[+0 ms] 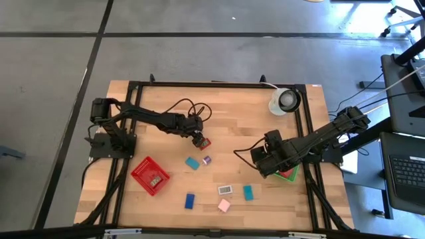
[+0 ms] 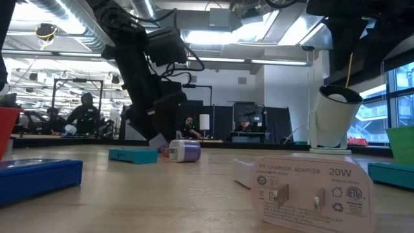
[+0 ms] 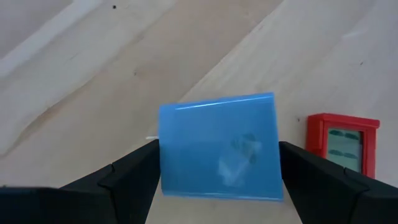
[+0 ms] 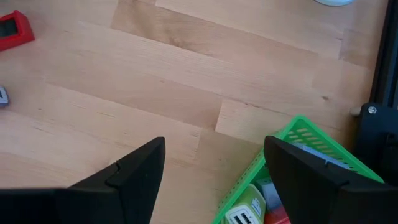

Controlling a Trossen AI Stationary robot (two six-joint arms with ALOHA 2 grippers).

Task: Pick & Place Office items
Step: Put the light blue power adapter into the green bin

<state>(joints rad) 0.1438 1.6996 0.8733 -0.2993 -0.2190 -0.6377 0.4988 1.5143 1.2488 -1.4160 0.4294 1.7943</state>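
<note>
Blue piece sits between left pincer fingers.

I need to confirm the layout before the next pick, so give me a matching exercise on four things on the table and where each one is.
Things:
1. red basket
2. green basket
3. white round object
4. blue piece

Places:
A. between the left gripper's fingers
B. at a table corner, away from both grippers
C. partly under the right arm, beside the right gripper
D. on the table's left side

Pairs: 1-D, 2-C, 3-B, 4-A
</note>
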